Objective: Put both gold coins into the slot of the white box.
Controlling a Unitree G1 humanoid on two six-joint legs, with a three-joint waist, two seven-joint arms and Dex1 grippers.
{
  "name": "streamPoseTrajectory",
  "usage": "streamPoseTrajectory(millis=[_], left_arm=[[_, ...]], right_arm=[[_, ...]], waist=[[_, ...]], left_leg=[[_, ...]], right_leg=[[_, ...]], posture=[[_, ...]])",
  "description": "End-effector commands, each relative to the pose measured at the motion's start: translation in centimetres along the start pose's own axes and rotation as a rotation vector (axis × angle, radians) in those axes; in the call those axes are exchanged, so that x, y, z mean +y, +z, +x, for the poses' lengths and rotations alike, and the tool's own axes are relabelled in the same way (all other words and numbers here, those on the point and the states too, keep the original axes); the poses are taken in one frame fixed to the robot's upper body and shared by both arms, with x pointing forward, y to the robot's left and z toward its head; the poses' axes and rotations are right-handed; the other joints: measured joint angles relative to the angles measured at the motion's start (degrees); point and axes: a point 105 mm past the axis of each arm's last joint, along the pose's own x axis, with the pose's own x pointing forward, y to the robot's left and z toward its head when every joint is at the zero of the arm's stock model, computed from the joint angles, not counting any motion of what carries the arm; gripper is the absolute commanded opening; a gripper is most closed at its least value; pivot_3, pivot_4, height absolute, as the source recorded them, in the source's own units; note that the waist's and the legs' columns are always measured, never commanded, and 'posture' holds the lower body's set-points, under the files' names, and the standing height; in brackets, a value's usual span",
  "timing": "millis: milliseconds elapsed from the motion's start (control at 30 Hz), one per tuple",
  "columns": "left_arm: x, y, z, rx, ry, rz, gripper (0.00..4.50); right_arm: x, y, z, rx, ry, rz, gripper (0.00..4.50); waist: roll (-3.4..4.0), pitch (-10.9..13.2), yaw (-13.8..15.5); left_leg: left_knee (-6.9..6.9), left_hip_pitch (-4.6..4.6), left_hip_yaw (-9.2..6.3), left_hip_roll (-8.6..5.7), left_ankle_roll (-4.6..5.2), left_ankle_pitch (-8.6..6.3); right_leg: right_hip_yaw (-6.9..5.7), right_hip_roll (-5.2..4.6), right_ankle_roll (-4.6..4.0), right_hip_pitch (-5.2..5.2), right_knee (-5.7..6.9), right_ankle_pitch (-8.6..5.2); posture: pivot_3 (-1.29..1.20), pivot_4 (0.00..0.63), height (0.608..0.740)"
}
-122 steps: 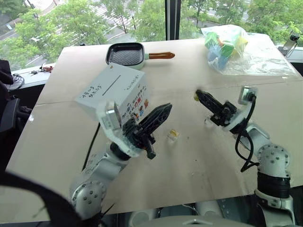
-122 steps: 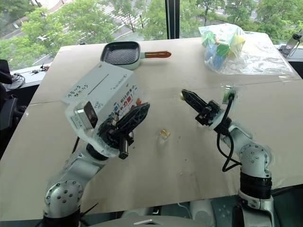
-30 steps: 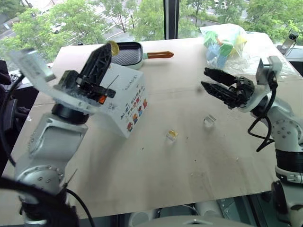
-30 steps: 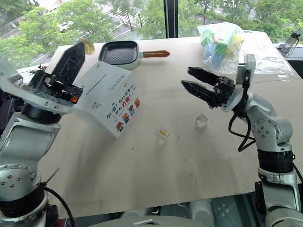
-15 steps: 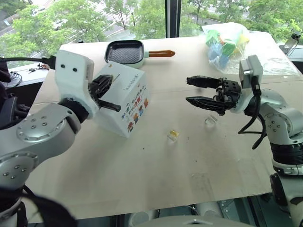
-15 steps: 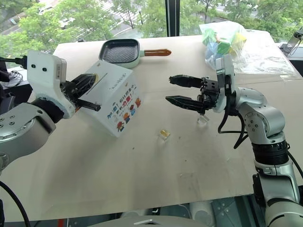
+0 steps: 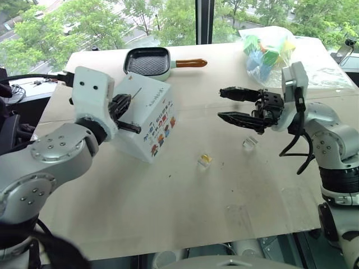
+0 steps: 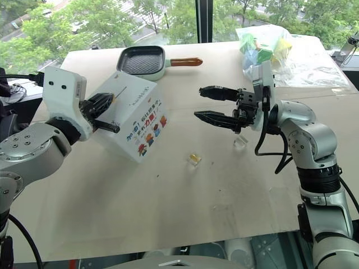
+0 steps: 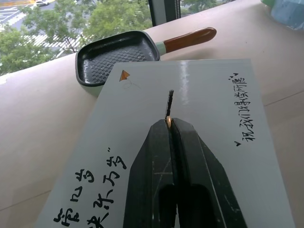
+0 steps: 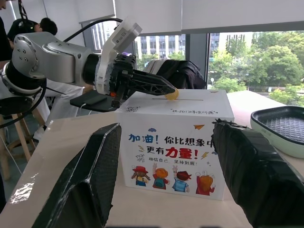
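The white box (image 7: pixel 151 115) stands tilted at the table's left, cartoon figures on its front face. My left gripper (image 9: pixel 169 121) is shut on a gold coin (image 9: pixel 167 123), held edge-on right at the near end of the slot (image 9: pixel 169 100) in the box's top face. From the right wrist view that coin (image 10: pixel 172 94) sticks out of the fingertips just above the box top. A second gold coin (image 7: pixel 205 159) lies on the table in front of the box. My right gripper (image 7: pixel 220 103) hovers open and empty to the right of the box, pointing at it.
A square grill pan (image 7: pixel 148 63) with an orange handle sits behind the box. A clear bag of colourful blocks (image 7: pixel 269 50) lies at the back right. A small clear case (image 7: pixel 249 143) rests below my right gripper. People (image 10: pixel 46 24) sit in the background.
The coin passed from my right gripper to my left. Then the left gripper rolled and came down from above the box to the slot. The right gripper turned level.
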Motion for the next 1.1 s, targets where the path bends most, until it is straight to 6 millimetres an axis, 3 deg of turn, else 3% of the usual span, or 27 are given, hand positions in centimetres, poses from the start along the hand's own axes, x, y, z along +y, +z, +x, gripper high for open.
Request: streamPoseTrajectory(millis=[33, 933, 1100], left_arm=[[0.4, -0.9, 0.3, 0.037, 0.009, 0.039, 0.00], [0.8, -2.8, 0.2, 0.072, -0.012, -0.005, 0.00], [1.5, -1.8, 0.3, 0.004, 0.020, 0.019, 1.65]], right_arm=[[0.6, 1.4, 0.0, -0.025, 0.010, -0.051, 3.30], [-0.1, 0.8, -0.1, -0.008, -0.082, -0.093, 3.30], [-0.2, 0.7, -0.1, -0.006, -0.097, -0.101, 3.36]], waist=[[0.01, 0.00, -0.07], [0.03, -0.04, -0.27], [0.05, -0.06, -0.10]], left_leg=[[0.00, 0.01, 0.00, 0.00, 0.00, 0.00], [0.04, 0.18, 0.16, 0.02, -0.01, 0.01], [0.05, 0.19, 0.17, 0.02, -0.01, 0.01]], right_leg=[[0.00, 0.00, 0.00, 0.00, 0.01, 0.00], [0.18, 0.01, 0.00, 0.00, 0.25, 0.00], [0.17, 0.00, 0.00, 0.00, 0.27, 0.00]], posture=[[0.00, 0.150, 0.721], [0.00, 0.150, 0.721], [0.00, 0.150, 0.721]])
